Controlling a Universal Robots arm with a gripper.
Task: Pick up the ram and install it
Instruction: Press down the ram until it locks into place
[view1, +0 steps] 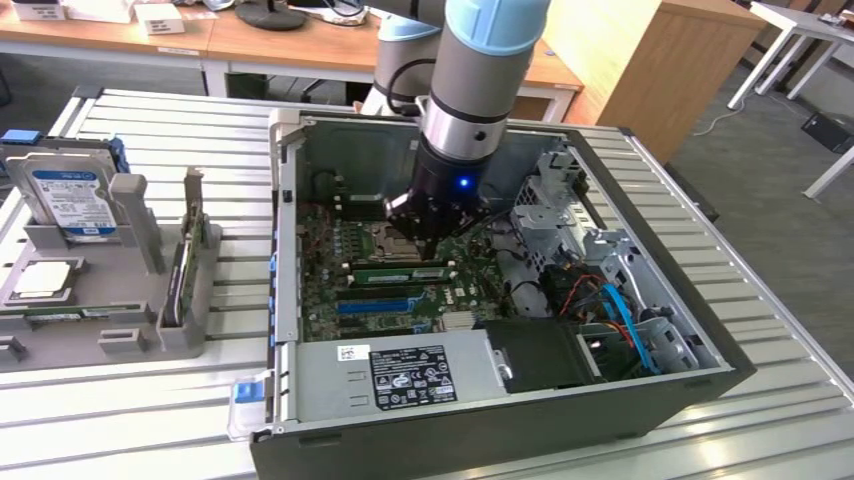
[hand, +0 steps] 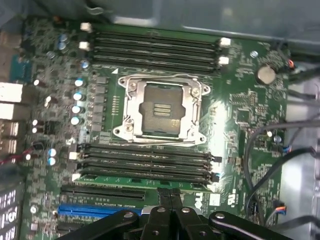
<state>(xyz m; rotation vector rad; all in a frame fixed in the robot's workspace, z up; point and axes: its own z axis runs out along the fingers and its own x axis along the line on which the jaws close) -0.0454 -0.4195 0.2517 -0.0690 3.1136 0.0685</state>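
The arm reaches down into the open computer case (view1: 534, 400), which lies on its side on the slatted bench (view1: 787, 300). The gripper (hand: 170, 196) hangs just above the motherboard (hand: 240, 100), its fingers (hand: 164, 197) pressed together and holding nothing.

The ram (hand: 140, 180) lies in the outermost slot of the memory bank nearest the gripper, on the side away from the CPU socket (hand: 160, 111). Its green edge runs the full slot length, directly under the closed fingertips. Whether they touch its top edge cannot be told.

Seating appears to be the step in hand. To do it well:
- Press straight down, square to the board, never at a slant.
- Keep the load centred along the stick so both ends sink evenly.
- Stop once the end latches stand closed.

Count, in the wrist view:
- Memory banks: two, one on each side of the socket, four slots apiece.
- Ram sticks fitted: one.
- Blue expansion slot (hand: 95, 210): one.
- Coin cell (hand: 265, 75): one.
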